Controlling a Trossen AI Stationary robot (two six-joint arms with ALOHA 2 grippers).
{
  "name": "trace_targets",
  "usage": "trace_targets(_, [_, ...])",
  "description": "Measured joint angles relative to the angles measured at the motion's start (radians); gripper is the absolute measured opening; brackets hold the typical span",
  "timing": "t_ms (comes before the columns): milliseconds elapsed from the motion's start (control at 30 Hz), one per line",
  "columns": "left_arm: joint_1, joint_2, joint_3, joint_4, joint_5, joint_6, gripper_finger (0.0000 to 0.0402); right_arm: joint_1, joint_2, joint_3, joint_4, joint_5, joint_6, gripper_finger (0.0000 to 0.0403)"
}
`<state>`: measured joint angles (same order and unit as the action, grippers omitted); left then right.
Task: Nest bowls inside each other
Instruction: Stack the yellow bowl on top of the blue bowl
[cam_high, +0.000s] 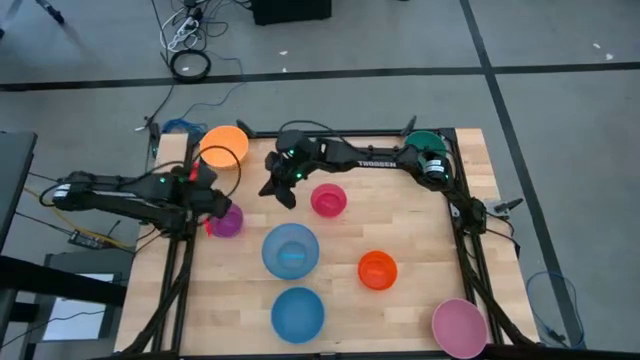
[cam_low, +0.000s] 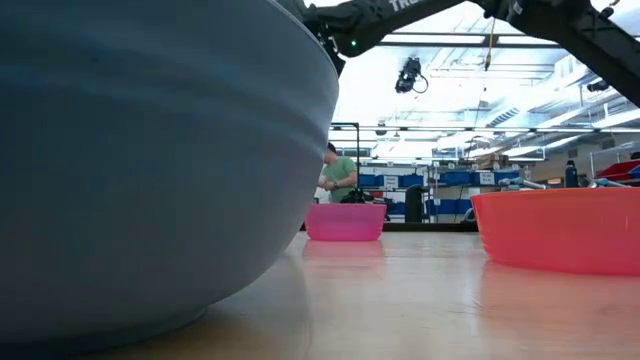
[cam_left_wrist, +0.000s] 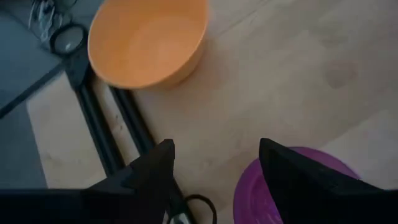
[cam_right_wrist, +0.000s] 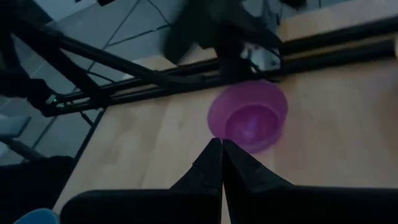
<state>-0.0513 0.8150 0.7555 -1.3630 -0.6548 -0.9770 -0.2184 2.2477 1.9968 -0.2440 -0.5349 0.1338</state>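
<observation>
Hovering at the table's left edge, the left gripper (cam_left_wrist: 214, 168) is holding its fingers wide apart, empty, just beside the purple bowl (cam_high: 227, 221), with the yellow-orange bowl (cam_high: 223, 146) lying beyond it at the corner. The right gripper (cam_right_wrist: 222, 163) is hanging over the boards with fingers pressed together, gripping nothing, beside the magenta bowl (cam_high: 328, 201). Two blue bowls (cam_high: 291, 249) (cam_high: 298, 314), a red-orange bowl (cam_high: 377, 269), a pale pink bowl (cam_high: 459, 327) and a green bowl (cam_high: 425, 142) are sitting apart, none nested.
</observation>
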Motion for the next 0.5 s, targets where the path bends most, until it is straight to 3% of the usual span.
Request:
trace_targets(200, [0.035,0.011,-0.035,0.011,-0.034,-0.050,0.0243,0.008,-0.001,0.000,-0.016,0.032,0.004,0.0000])
trace_targets(300, [0.079,0.038,-0.034,0.030,-0.052,-0.043,0.0243,0.010,-0.001,0.000,-0.008,-0.017,0.032,0.0000])
trace_targets(500, [0.203,0.142,-0.034,0.231,-0.011,0.168,0.0243,0.018,-0.004,-0.001,-0.002,-0.126,0.056,0.0000])
